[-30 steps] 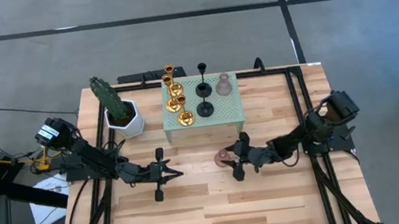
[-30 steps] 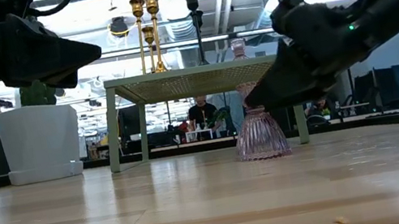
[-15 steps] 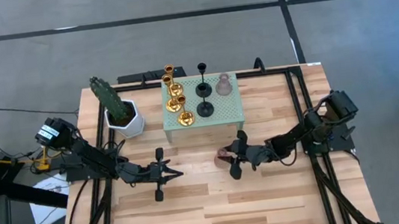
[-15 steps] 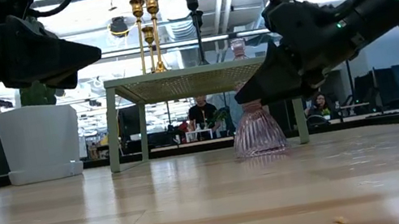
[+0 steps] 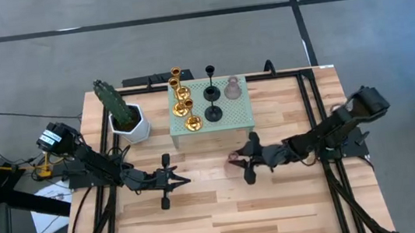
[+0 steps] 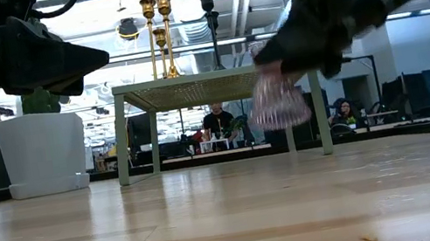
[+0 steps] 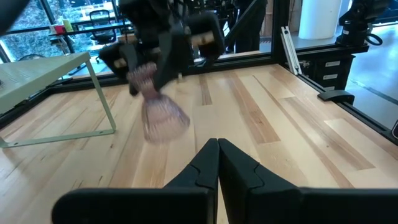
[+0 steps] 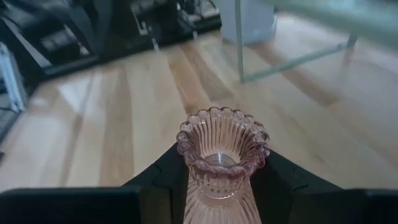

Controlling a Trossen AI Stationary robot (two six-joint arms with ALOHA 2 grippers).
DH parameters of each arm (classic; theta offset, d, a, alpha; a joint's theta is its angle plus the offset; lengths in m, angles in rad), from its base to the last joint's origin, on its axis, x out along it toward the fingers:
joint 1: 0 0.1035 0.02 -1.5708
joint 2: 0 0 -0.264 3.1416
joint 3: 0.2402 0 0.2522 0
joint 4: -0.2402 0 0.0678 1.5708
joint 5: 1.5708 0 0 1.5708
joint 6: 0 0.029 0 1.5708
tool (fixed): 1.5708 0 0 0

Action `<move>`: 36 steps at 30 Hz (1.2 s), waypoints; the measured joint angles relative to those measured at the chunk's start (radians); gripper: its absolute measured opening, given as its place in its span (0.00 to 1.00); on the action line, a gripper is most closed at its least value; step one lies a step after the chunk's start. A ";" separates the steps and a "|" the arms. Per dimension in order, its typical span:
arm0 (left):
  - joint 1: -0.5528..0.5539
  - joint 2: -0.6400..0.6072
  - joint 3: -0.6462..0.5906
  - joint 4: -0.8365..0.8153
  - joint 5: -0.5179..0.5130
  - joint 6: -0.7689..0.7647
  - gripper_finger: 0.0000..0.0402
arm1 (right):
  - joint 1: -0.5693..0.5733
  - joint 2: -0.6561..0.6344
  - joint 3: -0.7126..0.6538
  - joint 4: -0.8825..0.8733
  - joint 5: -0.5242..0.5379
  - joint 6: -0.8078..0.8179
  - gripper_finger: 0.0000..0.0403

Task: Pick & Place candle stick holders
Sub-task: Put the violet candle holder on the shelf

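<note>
My right gripper (image 5: 245, 161) is shut on a pinkish ribbed glass candle stick holder (image 5: 233, 161), in front of the pale green perforated stand (image 5: 227, 118). The holder hangs above the table in the low view (image 6: 277, 102) and shows in the right wrist view (image 8: 222, 149). On the stand rest three gold holders (image 5: 182, 100), two black ones (image 5: 211, 94) and one more pinkish one (image 5: 233, 90), each on its round base. My left gripper (image 5: 169, 182) is shut and empty, low over the table's left middle. My right gripper pinches the holder's narrow neck (image 8: 219, 186), just below its scalloped cup (image 8: 222, 140), between its two fingers (image 8: 163, 171). The fingers come roughly level from the table's right side. The holder is lifted clear of the table, cup up, its flared base (image 6: 279, 114) hanging below the fingers.
A green cactus (image 5: 112, 100) in a white pot (image 5: 132, 127) stands left of the stand. Bare wood lies along the table's near half (image 5: 219, 217). Black rails (image 5: 314, 120) run along the table's sides.
My right gripper has risen with the pinkish holder. The holder stood on the table on its base a second ago; now it is lifted clear and sits higher in front of the stand.
</note>
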 joint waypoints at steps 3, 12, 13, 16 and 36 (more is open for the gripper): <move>0.000 0.000 0.000 0.000 0.000 0.000 0.02 | -0.003 -0.095 0.000 -0.065 0.000 0.000 0.31; 0.000 0.000 0.000 0.000 0.000 0.000 0.02 | -0.053 -0.347 0.061 -0.349 0.003 -0.016 0.31; 0.000 0.000 0.000 0.000 0.000 0.000 0.02 | -0.062 -0.362 0.081 -0.392 0.003 -0.030 0.31; 0.000 0.000 0.000 -0.001 0.000 0.000 0.02 | -0.099 -0.382 0.150 -0.502 0.003 -0.077 0.31; 0.000 0.000 0.000 -0.003 0.000 0.000 0.02 | -0.400 -0.361 0.277 -0.660 -0.045 -0.228 0.31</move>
